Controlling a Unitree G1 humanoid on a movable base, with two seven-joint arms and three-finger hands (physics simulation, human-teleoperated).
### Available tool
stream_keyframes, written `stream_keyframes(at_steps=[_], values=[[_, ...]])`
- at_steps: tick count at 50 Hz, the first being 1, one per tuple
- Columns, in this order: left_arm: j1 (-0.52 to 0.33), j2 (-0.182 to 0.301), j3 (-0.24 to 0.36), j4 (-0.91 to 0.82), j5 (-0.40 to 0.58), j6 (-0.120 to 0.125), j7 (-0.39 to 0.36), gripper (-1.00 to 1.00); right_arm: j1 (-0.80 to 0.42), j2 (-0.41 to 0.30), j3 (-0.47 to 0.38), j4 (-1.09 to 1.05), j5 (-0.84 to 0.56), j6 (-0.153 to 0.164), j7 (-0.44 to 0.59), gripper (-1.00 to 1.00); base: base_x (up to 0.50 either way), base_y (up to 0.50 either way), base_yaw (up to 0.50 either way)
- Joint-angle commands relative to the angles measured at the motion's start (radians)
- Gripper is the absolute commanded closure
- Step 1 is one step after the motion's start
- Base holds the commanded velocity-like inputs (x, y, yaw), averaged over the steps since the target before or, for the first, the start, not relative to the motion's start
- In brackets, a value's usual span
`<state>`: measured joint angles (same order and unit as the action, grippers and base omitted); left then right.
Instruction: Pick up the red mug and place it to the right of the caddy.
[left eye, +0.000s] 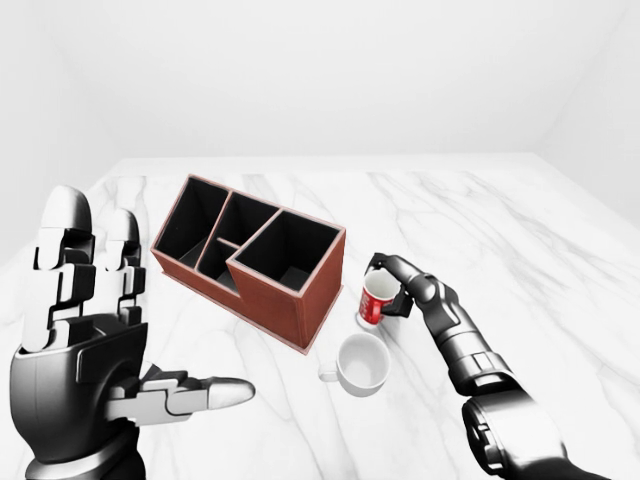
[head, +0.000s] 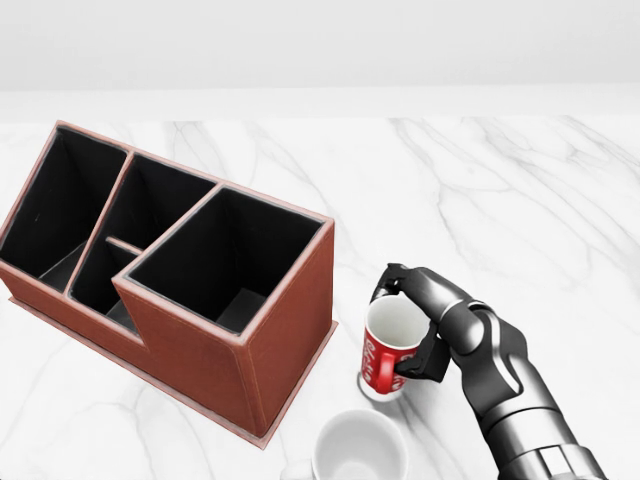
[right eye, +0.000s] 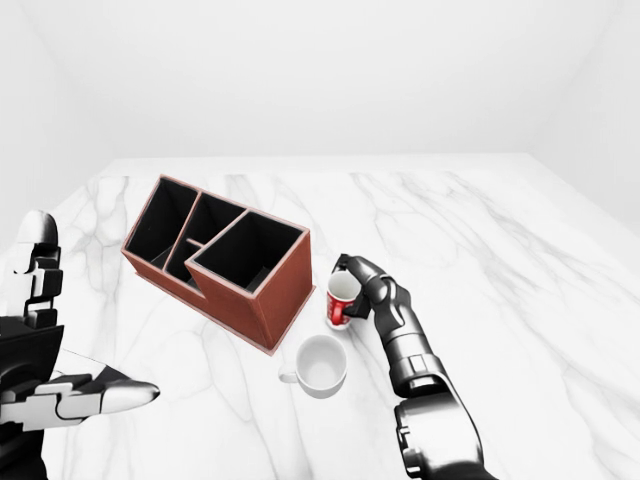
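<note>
Red mug, lower centre of head view, upright, just right of the caddy, base at or near the marble counter. Right hand clamped round its rim and side. Left hand spread open, lower left, idle. White mug sits close below. Advice: confirm the base rests flat, then open fingers gently, retreat right, avoiding the white mug.

Setting: a bare, rendered test room, not a furnished home or shop. Evidence: plain white walls without doors, windows or fittings meet at corners around a large white marble counter with grey veining. Lighting is flat and even. The only household items are a reddish-brown compartmented caddy, a red mug and a white mug, suggesting a staged tabletop scene.
</note>
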<state>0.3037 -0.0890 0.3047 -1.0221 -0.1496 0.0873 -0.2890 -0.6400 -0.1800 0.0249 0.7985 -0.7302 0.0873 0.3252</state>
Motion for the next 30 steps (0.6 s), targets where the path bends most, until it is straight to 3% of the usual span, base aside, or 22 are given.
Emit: stream_keyframes(at_steps=[1,30], values=[[0.005,-0.008,0.017,-0.018,-0.011,0.0,-0.012,-1.0,-0.005,0.004,0.0,0.047,-0.027,0.0,-0.06,1.0,0.0,0.0,0.0],[-0.001,-0.001,0.022,-0.025,-0.022,0.0,-0.008,-1.0,-0.061,0.02,0.009,0.236,0.003,0.0,-0.206,1.0,0.0,0.0,0.0]])
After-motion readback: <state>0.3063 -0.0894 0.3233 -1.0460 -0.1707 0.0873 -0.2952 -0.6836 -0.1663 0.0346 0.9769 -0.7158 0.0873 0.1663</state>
